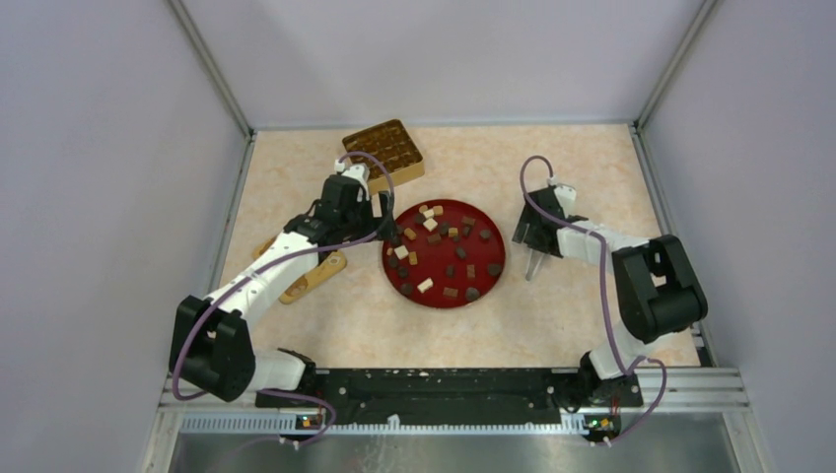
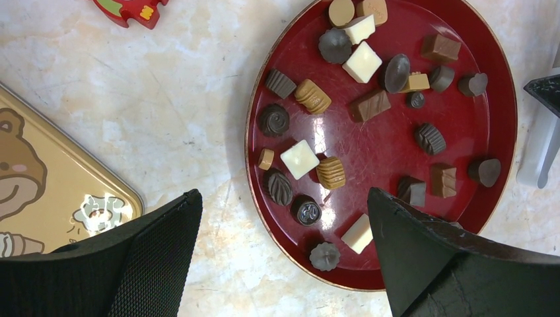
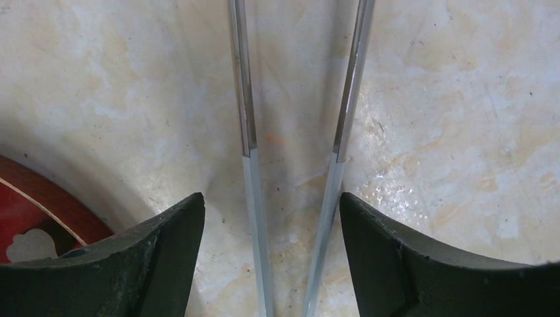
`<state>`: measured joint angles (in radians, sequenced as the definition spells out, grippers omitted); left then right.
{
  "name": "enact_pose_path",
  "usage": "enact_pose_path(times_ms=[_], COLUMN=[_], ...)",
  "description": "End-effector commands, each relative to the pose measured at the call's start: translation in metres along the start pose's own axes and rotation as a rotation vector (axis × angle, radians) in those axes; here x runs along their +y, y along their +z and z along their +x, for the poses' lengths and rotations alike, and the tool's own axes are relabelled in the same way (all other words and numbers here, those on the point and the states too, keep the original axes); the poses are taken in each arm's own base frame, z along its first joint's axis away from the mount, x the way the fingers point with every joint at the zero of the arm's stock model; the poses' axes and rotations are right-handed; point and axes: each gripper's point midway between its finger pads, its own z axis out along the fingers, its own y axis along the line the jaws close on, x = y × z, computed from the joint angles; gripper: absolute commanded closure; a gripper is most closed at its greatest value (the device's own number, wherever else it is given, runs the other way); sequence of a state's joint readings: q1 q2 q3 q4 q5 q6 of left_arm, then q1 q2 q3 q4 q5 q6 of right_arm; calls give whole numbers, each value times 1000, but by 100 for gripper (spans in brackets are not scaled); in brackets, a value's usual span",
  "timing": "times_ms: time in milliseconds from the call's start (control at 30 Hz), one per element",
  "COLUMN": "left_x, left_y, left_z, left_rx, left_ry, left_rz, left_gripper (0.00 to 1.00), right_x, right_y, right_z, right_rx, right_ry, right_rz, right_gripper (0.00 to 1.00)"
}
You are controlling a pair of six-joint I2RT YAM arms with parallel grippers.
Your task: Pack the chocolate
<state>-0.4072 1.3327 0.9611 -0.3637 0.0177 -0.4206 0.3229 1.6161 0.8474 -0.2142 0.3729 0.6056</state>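
Pale marbled worktop, boxed in by plain grey-lilac walls. In the middle of the overhead view sits a round red plate. All the chocolate I can see lies loose on it: dark lumps, tan blocks and white squares, scattered. A golden-brown tray of small cells sits just beside the plate at its upper left; I cannot tell whether any cell is filled.

My left hand hovers over the plate's left rim, fingers spread wide and holding nothing. In its own camera the pieces fill the upper right of the frame, directly ahead of the fingers.

My right hand is just right of the plate, over bare worktop. Its fingers stand apart, and the two steel arms of a pair of tongs run out between them toward the top of its frame. The fingers are not squeezing them. The plate shows only in that camera's lower left corner, so the chocolate lies left of and behind the tongs' tips. Their long axis runs alongside the plate, not toward it.

I judge the left hand nearer to both pieces and tray.

No brand or writing is readable. A tan lid at the left of the left wrist view carries a cartoon bear. A red item at its top left shows green and yellow marks I cannot read.
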Motion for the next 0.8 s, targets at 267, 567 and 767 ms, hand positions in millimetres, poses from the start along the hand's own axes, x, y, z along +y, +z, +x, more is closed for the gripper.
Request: enact_pose_path(times_ms=[267, 567, 767], left_x=[0, -2, 1], left_y=[-13, -13, -17], left_z=[-20, -21, -20], left_rx=[-79, -73, -82], left_ry=[-5, 1, 0], left_rz=[-14, -7, -15], left_gripper=[1, 1, 1], right_x=[5, 19, 45], right_y=[9, 16, 16], right_z=[-16, -25, -37], right_rx=[-35, -50, -55], right_ry=[-59, -116, -276], right_rz=[-12, -74, -219], right_gripper=[38, 53, 59])
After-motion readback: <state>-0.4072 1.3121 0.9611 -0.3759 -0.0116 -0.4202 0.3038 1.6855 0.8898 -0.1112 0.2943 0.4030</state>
